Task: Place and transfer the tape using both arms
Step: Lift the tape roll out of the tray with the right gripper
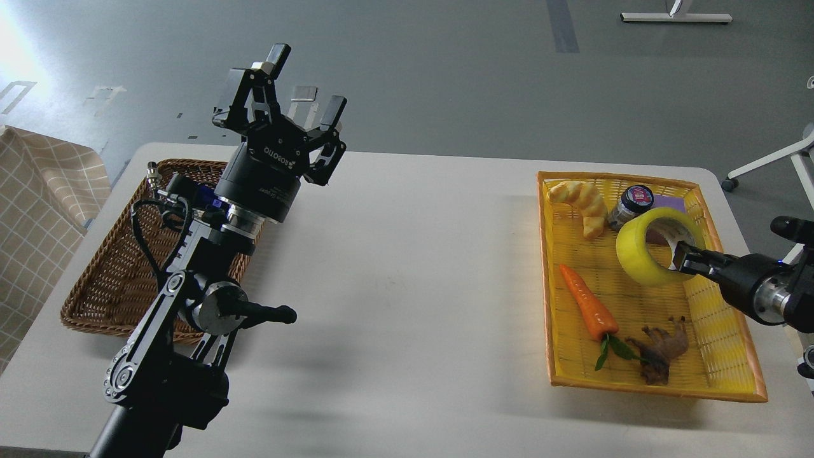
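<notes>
Head view: tape [645,254] at right of frame, inside yellow basket [731,356], tilted on edge. Right gripper [682,257] pinches tape's near wall, one finger inside ring. Left gripper [299,105] at upper left, fingers spread wide, holding nothing, above brown wicker basket [102,280]. Carrot [588,304], bread [588,203], small jar [629,205] in yellow basket too.

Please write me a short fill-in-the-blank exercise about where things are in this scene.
1. The right end effector grips the yellowish translucent tape roll over the ____ basket.
2. The left end effector is ____, holding nothing.
3. The orange carrot lies beside a brown ____ figure.

Missing words: yellow; open; animal
</notes>
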Robot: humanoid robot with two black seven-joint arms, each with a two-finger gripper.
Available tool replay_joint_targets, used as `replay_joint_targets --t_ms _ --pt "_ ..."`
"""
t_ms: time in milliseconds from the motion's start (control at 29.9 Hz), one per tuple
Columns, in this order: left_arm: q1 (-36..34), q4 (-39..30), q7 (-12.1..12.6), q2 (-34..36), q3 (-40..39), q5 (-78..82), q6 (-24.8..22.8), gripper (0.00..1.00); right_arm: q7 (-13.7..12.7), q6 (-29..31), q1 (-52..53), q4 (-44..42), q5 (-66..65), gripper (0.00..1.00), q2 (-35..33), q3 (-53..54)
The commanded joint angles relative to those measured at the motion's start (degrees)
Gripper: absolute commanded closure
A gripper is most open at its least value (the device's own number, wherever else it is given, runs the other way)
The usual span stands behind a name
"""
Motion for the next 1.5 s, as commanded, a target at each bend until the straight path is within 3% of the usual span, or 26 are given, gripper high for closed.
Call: replay_joint_targets --t_ms 0,435,836,1037,1471 --pt "-0.24 0.07 0.0 0.0 0.0 0.0 0.05 0.02 1.11 -0.01 1.99 0.44 0.43 0.87 -0.63 -0.06" --pt "0.2 0.16 0.09 0.0 0.0 0.0 0.05 0.02 1.46 -0.01 14.82 1.24 0.51 0.91 0.95 -1.03" --pt "0.46 0.16 0.09 0.0 -0.09 0.0 0.14 0.02 0.93 -0.01 28.44 -2.63 0.51 0.95 16.75 -13.23" --pt "0.46 0.16 0.18 0.0 -0.09 0.0 0.14 0.02 0.76 -0.01 30.38 -4.3 0.43 0.95 21.95 -19.91" --pt "0.28 0.07 0.18 0.0 -0.26 0.09 0.14 0.02 0.58 -0.01 32.32 -7.38 -0.01 0.95 24.68 -33.02"
